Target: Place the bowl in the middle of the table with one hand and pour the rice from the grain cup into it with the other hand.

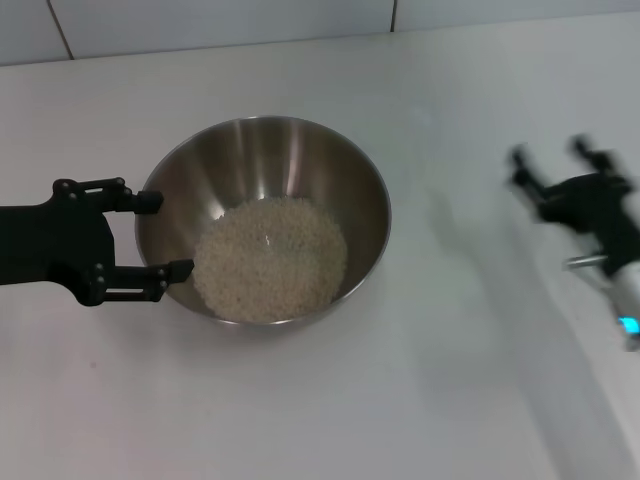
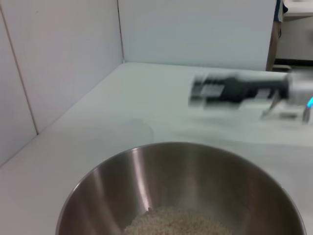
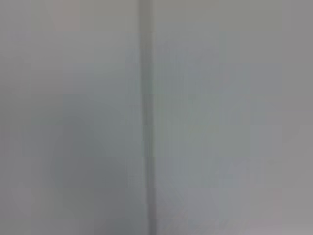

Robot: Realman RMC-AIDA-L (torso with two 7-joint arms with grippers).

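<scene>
The steel bowl (image 1: 262, 160) stands in the middle of the white table (image 1: 320, 400), with a mound of rice (image 1: 270, 258) in its bottom. My left gripper (image 1: 168, 234) is open at the bowl's left rim, with both fingertips over the rim. My right gripper (image 1: 549, 152) is open and empty, blurred, well to the right of the bowl above the table. The left wrist view shows the bowl (image 2: 195, 181), the rice (image 2: 176, 224) and the right gripper (image 2: 203, 91) far off. The grain cup is out of view.
A white tiled wall (image 1: 220, 20) runs along the table's far edge. The right wrist view shows only a blurred pale surface with a dark seam (image 3: 145, 117). Bare tabletop lies in front of the bowl and to its right.
</scene>
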